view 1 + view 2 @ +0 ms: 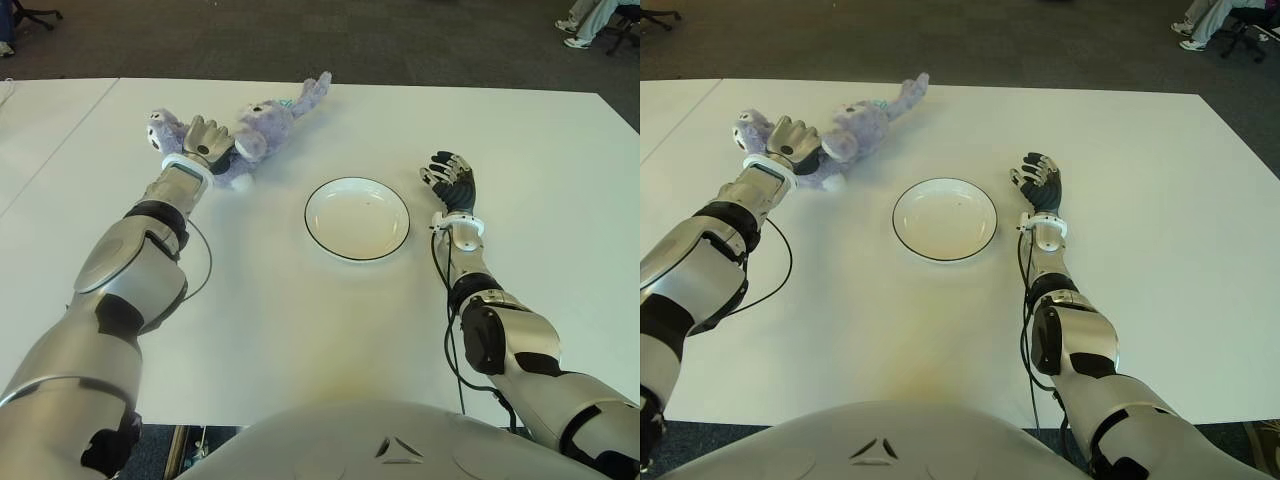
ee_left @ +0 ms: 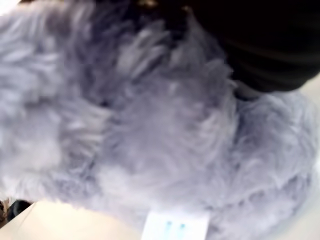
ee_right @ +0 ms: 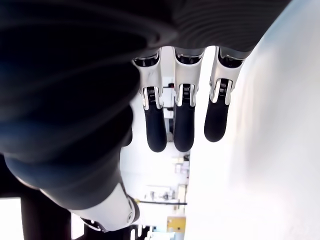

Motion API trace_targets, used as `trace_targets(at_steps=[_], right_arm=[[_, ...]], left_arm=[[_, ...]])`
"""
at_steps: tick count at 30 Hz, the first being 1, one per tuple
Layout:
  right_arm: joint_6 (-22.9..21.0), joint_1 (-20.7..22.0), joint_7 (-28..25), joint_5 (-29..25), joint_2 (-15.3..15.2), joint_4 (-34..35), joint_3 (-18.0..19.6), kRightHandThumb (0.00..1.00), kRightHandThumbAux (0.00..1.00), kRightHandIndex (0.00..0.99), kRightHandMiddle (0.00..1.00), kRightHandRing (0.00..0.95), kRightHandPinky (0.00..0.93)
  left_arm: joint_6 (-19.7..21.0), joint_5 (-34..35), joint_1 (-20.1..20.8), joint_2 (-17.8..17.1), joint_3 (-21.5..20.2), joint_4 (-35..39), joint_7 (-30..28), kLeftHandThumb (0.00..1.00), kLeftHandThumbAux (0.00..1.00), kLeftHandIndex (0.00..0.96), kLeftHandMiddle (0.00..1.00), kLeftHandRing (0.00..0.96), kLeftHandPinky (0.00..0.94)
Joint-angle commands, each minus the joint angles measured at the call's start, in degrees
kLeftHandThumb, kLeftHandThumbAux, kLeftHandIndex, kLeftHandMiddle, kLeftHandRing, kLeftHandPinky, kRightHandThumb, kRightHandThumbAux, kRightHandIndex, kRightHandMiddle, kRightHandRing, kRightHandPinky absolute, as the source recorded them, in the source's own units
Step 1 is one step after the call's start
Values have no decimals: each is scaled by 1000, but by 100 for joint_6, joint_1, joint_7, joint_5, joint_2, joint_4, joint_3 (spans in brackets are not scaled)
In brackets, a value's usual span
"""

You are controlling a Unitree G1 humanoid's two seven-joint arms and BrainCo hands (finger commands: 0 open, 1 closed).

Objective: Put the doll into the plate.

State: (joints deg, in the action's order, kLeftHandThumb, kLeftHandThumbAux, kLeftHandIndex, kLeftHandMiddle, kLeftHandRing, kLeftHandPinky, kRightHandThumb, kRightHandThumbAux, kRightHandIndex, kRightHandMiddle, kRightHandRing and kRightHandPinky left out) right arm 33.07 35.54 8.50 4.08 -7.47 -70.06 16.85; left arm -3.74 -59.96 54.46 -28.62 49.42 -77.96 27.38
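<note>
White table: your largest surface, bare laminate, so nothing stands between the toy and its target.
Purple plush doll: lies flat on the table at about ten o'clock from the plate, well apart from it and outside the rim; one limb stretches toward the far edge, so expect it to dangle when lifted.
Plate: white with a dark rim, empty, at table centre; you can reach it from either side, which is likely why it sits there.
Left hand: pressed down on the doll's middle, fur filling its wrist view; whether the fingers have closed on the plush you cannot tell, so confirm the grip before you lift.
Right hand: at three o'clock of the plate, just beside it, fingers extended and holding nothing; it appears to be idle, out of the left arm's path.
</note>
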Motion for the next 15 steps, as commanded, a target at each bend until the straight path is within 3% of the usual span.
trace_targets(at_steps=[1,12,13,15], right_arm=[[-788,-1243,-40,-122,350,-799,103,361,891,258,283,275,277],[-793,-1235,-26,-111,369,-800,98,359,891,258,283,275,277],[-785,-1231,-30,-148,382,-798,134,359,891,258,283,275,277],[-796,-1216,-44,-204,406,-796,184,407,888,270,293,285,288]], left_arm=[[-229,-2,-663,146,82,-114,-184,855,657,423,608,698,677],[-234,3,-668,128,80,-113,-185,855,657,423,608,698,677],[-341,492,-672,176,-373,13,-359,855,657,423,608,698,677],[-391,1006,-679,268,-851,132,-580,851,663,412,546,718,717]])
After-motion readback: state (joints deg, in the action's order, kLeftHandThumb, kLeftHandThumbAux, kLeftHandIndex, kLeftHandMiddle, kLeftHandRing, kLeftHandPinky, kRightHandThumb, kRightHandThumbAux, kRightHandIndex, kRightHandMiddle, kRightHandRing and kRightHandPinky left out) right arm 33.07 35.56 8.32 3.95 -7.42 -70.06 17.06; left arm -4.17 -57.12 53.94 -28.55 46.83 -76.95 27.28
